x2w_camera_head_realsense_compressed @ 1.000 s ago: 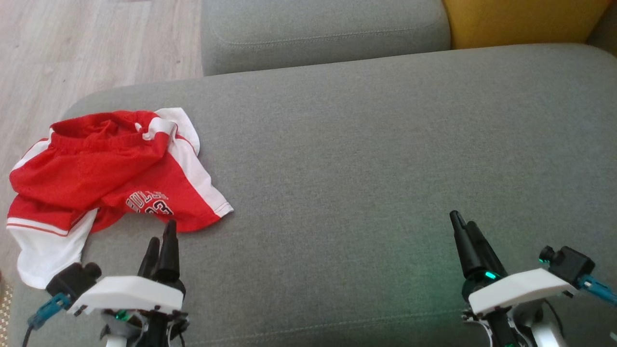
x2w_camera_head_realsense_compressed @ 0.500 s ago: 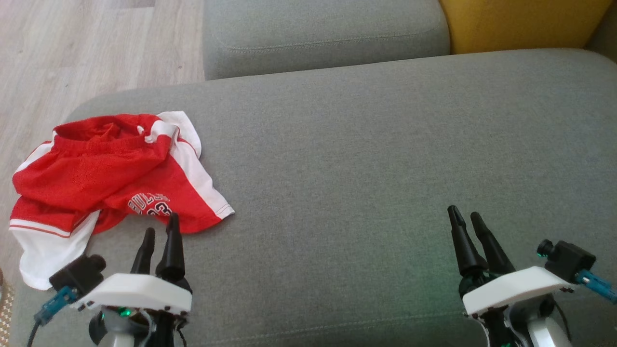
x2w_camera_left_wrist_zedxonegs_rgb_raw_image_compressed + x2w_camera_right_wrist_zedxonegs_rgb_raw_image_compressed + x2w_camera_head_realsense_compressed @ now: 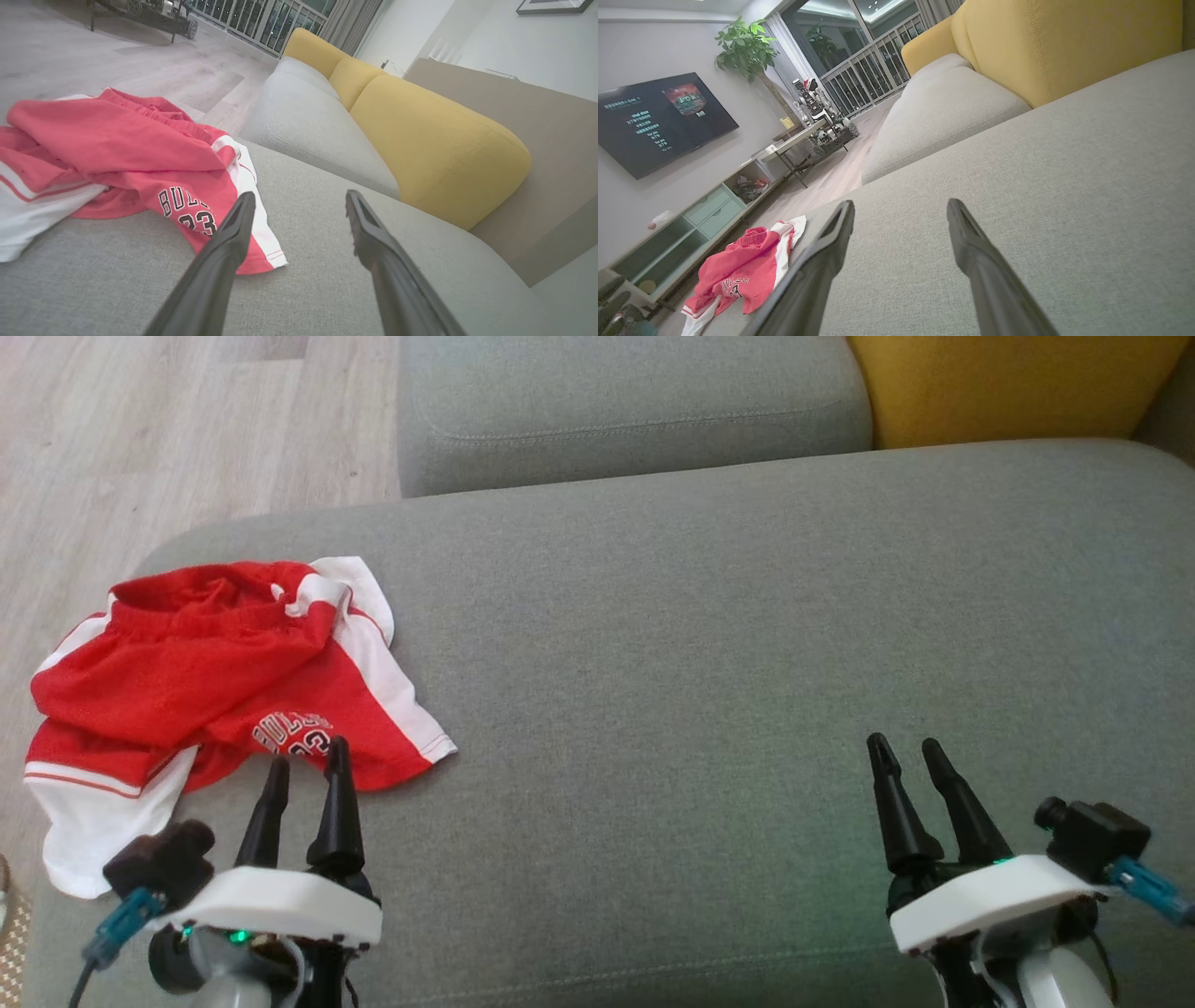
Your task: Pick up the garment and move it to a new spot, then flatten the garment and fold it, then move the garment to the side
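Note:
The garment [image 3: 215, 681] is a pair of red and white basketball shorts, crumpled at the left end of the grey sofa seat [image 3: 700, 644], one white leg lying near the edge. My left gripper [image 3: 306, 756] stands open just in front of the printed red leg, its fingertips right at the hem. In the left wrist view the garment [image 3: 117, 154] lies ahead and to the left of the open left gripper [image 3: 299, 198]. My right gripper [image 3: 904, 747] is open over bare cushion far to the right; in its wrist view the right gripper [image 3: 901, 205] is empty and the garment [image 3: 747, 266] lies far off.
A second grey cushion [image 3: 625, 401] and a yellow cushion [image 3: 1008, 383] lie behind the seat. Wooden floor [image 3: 140, 429] runs past the sofa's left edge. A TV [image 3: 658, 121], a low cabinet [image 3: 691, 224] and a wheeled robot [image 3: 817, 112] stand across the room.
Both grippers have turned a little and are still wide open. The head camera has drifted slightly, shifting the whole picture down and right.

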Robot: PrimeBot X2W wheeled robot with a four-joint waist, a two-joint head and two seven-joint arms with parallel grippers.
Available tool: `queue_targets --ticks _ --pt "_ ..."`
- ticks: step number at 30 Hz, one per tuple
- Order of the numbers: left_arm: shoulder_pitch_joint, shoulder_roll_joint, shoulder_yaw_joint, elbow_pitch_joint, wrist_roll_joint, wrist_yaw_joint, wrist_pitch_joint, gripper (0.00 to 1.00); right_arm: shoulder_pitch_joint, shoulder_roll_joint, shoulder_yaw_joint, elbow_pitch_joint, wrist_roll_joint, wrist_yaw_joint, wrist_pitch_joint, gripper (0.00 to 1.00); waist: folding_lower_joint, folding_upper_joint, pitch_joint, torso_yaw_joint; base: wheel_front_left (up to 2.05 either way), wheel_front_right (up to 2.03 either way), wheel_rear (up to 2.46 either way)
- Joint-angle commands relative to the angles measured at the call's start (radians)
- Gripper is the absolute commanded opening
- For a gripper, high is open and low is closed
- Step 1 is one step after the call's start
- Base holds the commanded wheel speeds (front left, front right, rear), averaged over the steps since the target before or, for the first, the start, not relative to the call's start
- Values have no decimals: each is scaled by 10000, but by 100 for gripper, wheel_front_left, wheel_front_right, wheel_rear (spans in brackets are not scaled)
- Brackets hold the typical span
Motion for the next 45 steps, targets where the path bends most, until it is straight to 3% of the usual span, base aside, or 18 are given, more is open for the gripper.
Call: queue_targets --ticks 1,34,45 --pt "-258 99 191 -466 359 -53 -171 100 -350 -92 224 -357 -346 -1 -145 100 0 0 -12 6 0 0 0" --pt "152 -194 111 -724 4382 -303 -1135 100 -351 -130 354 -229 -4673 -2 -1117 100 0 0 -231 99 0 0 0" --pt "304 -277 267 -586 4992 -580 -1351 100 -324 -139 407 -297 -5584 -2 -1336 100 0 0 -304 186 0 0 0"
